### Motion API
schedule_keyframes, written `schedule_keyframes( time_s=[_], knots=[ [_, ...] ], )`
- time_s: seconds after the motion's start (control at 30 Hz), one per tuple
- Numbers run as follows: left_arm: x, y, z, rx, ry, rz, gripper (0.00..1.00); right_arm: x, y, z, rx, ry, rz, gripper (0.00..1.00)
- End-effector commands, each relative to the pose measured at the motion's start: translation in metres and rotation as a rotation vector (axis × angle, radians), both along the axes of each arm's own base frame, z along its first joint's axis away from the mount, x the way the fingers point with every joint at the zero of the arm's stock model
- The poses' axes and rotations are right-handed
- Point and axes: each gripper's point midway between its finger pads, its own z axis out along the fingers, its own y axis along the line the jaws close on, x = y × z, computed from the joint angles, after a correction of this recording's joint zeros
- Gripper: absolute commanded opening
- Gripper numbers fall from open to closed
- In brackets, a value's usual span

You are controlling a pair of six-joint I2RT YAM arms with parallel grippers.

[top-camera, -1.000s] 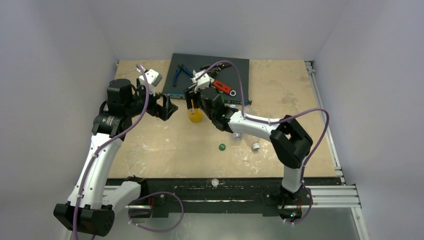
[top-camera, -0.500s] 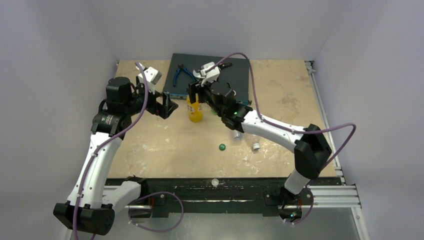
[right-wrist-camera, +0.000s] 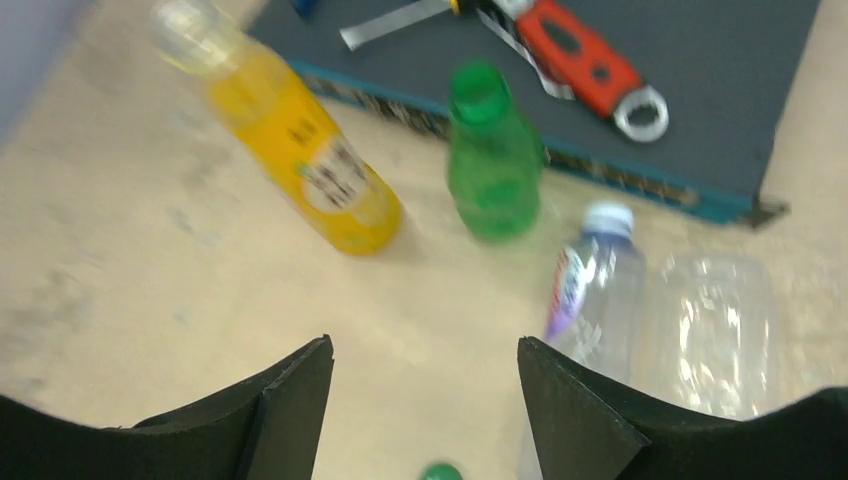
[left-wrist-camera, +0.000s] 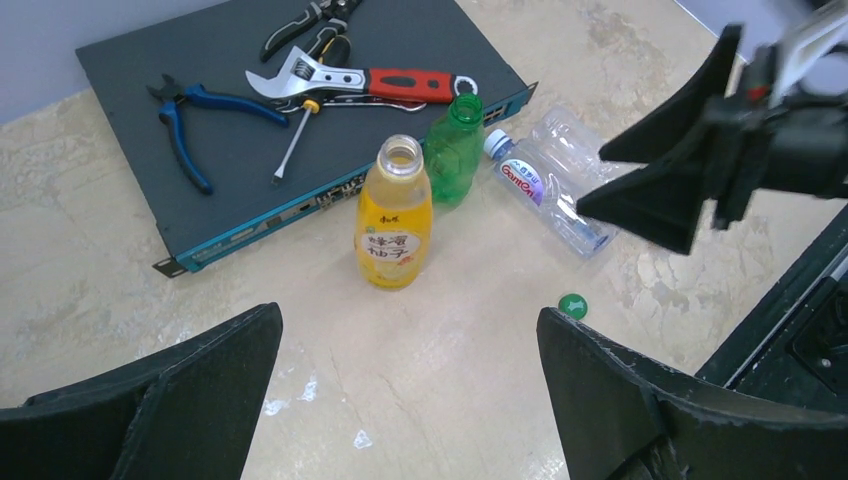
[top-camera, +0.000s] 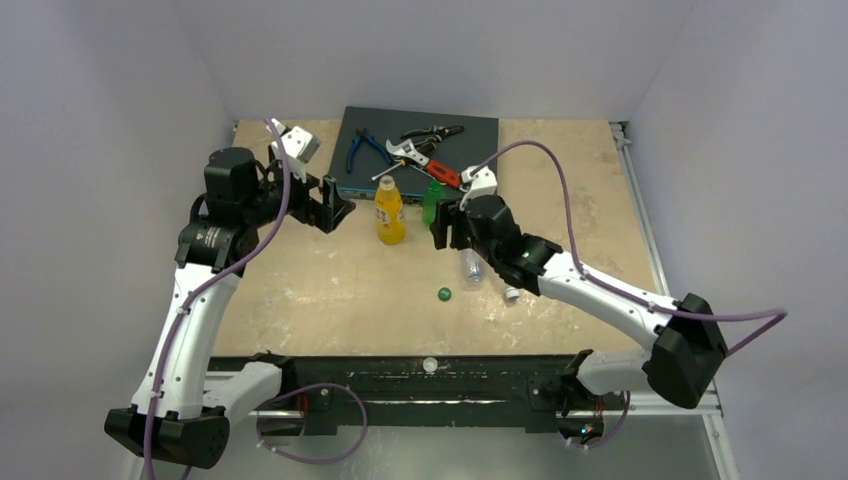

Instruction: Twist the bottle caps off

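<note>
The orange-yellow bottle (top-camera: 389, 215) stands upright with an open mouth, also in the left wrist view (left-wrist-camera: 394, 228). The green bottle (top-camera: 433, 203) stands beside it, open too (right-wrist-camera: 493, 165). The clear blue-labelled bottle (right-wrist-camera: 592, 290) lies on its side with its cap (right-wrist-camera: 608, 218) on. The larger clear bottle (right-wrist-camera: 715, 330) lies next to it. A dark green cap (top-camera: 444, 294) lies loose, and a white cap (top-camera: 512, 294) is on the larger clear bottle. My left gripper (top-camera: 335, 212) is open and empty, left of the orange bottle. My right gripper (top-camera: 447, 228) is open and empty, just near of the green bottle.
A dark flat box (top-camera: 470, 135) at the back holds blue pliers (top-camera: 358, 148), a red-handled wrench (top-camera: 432, 166) and other hand tools. Another white cap (top-camera: 430, 365) sits on the black rail at the near edge. White walls close in the left, back and right.
My right gripper left the orange bottle, which now stands upright on its own, and pulled back to the right, beside the green bottle. My left gripper barely moved.
</note>
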Motion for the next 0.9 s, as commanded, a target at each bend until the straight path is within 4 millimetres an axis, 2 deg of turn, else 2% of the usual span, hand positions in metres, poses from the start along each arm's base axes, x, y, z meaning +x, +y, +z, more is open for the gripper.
schedule_keyframes(
  time_s=[0.0, 0.17, 0.3, 0.5, 0.6, 0.87],
  knots=[
    [-0.006, -0.006, 0.025, -0.04, -0.044, -0.032, 1.0, -0.01, -0.024, -0.065, -0.101, 0.193, -0.058, 0.72],
    [-0.011, -0.008, 0.026, -0.04, -0.041, -0.048, 1.0, 0.004, -0.041, -0.083, -0.145, 0.23, -0.115, 0.72],
    [-0.013, -0.009, 0.025, -0.041, -0.034, -0.057, 1.0, 0.018, -0.041, -0.092, -0.165, 0.248, -0.119, 0.72],
    [-0.016, -0.008, 0.026, -0.039, -0.037, -0.06, 1.0, 0.04, -0.04, -0.122, -0.203, 0.314, -0.136, 0.72],
    [-0.018, -0.008, 0.026, -0.035, -0.042, -0.063, 1.0, 0.049, -0.04, -0.129, -0.216, 0.324, -0.145, 0.72],
    [-0.023, -0.012, 0.03, -0.05, -0.039, -0.094, 1.0, 0.053, -0.047, -0.146, -0.262, 0.328, -0.177, 0.73]
  ],
)
